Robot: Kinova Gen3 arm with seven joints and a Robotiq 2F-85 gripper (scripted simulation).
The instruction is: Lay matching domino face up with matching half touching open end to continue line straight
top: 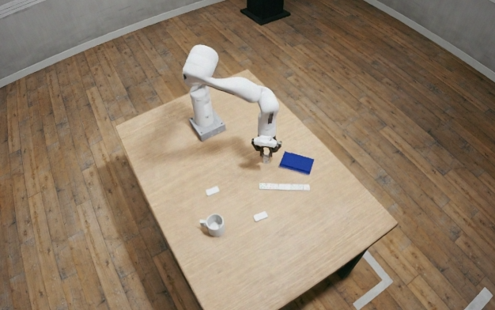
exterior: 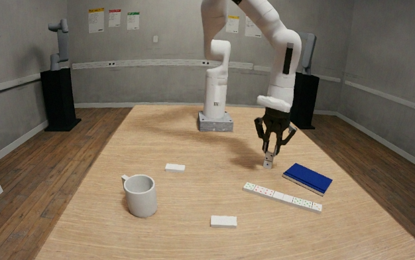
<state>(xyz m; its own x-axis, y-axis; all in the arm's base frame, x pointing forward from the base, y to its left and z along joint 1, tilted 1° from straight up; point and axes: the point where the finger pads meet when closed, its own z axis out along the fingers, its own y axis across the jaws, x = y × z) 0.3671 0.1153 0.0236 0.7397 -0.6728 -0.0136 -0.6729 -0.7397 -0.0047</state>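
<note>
A line of face-up dominoes (top: 284, 187) lies flat on the table, also seen in the exterior view (exterior: 282, 197). Two white face-down dominoes lie apart from it: one to the left (top: 212, 190) (exterior: 175, 167) and one near the front (top: 260, 216) (exterior: 223, 221). A third domino (top: 266, 159) (exterior: 268, 161) stands on end on the table behind the line, its pips showing. My gripper (top: 266, 155) (exterior: 271, 153) points straight down over it, and its fingers are shut on the domino's upper part.
A blue book (top: 296, 162) (exterior: 307, 178) lies flat just right of the gripper, behind the line's right end. A grey mug (top: 213, 224) (exterior: 140, 195) stands at the front left. The arm's base (top: 206, 128) sits at the back of the table.
</note>
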